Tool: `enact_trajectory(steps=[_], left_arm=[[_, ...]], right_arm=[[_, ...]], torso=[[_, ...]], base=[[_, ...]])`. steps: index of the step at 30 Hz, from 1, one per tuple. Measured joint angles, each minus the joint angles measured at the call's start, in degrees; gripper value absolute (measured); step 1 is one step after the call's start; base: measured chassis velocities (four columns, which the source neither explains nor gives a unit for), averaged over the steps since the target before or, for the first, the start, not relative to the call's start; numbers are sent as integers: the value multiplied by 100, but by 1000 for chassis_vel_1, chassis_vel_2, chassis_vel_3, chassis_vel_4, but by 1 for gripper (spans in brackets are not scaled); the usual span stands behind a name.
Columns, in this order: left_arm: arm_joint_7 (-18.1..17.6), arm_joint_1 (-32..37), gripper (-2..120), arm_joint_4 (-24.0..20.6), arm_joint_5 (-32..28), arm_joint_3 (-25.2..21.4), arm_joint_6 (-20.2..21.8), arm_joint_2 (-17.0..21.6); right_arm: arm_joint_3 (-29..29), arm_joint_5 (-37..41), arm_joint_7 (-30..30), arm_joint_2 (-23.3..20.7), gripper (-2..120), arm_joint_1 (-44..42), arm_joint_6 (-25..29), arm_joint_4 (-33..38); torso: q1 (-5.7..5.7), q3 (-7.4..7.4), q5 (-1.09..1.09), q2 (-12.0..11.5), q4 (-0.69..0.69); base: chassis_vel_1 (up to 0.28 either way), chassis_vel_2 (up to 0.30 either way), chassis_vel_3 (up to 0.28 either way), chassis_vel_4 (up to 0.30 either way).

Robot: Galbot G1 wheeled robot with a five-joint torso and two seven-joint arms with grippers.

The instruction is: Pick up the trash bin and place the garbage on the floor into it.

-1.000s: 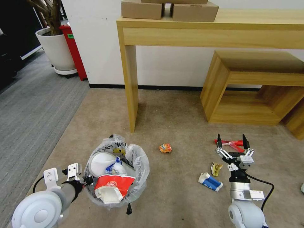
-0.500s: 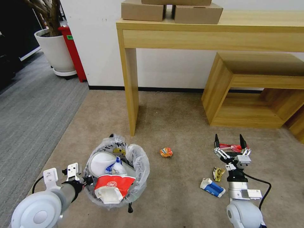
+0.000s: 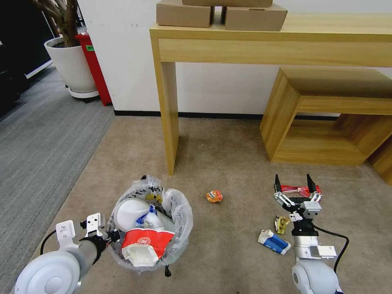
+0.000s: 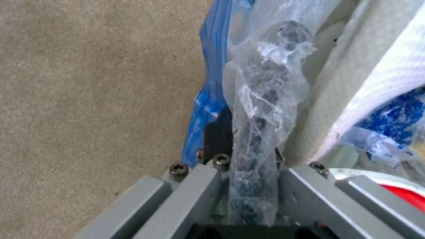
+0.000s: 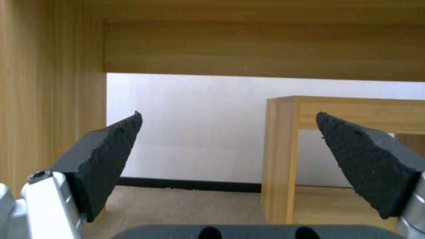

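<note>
1. Beige carpet floor [image 3: 228,253] fills the lower half of the head view, with a tall wooden table [image 3: 269,41] across the top and a low wooden bench [image 3: 326,118] at right.
2. Your left gripper [image 3: 109,234], lower left, is clamped on the rim of the trash bin [image 3: 179,212]; the left wrist view shows the crinkly bag [image 4: 261,99] pinched between the jaws. The bin already holds a white slipper [image 3: 128,208] and a red-and-white carton [image 3: 145,241].
3. Your right gripper [image 3: 292,184], lower right, hangs spread wide with nothing between its fingers, tips framing the red wrapper [image 3: 300,190].
4. Tilt it down towards the wrapper first, I judge, then lower it with the wrapper centred between the pads, and close only once both tips reach the carpet.
5. Mind the thin stick [image 3: 290,190] lying with the wrapper; a shallow pinch may take one and leave the other.
6. Left for later: the orange packet [image 3: 214,196] at centre, the yellow wrapper [image 3: 281,223] and the blue carton [image 3: 273,241].
</note>
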Motion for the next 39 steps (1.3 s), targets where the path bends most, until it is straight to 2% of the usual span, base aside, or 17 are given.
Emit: enact_trajectory(steps=[9,20,31,39], left_arm=[[19,17,0,-2,53,-2,2,-17],[109,48,0,31,144,-39,0,-8],[345,197,0,-3,498,-71,-15,-117],[318,238,0,-29,514,-94,-39,-125]], right_arm=[[-15,-11,23,-69,100,66,-69,-63],[55,22,154,-478,100,205,-126,-233],[-76,33,136,-431,100,262,-107,-242],[-79,15,93,-437,100,229,-62,-243]], torso=[[0,0,0,0,0],[0,0,0,0,0],[0,0,0,0,0],[0,0,0,0,1]], base=[[0,0,0,0],[0,0,0,0],[0,0,0,0],[0,0,0,0]])
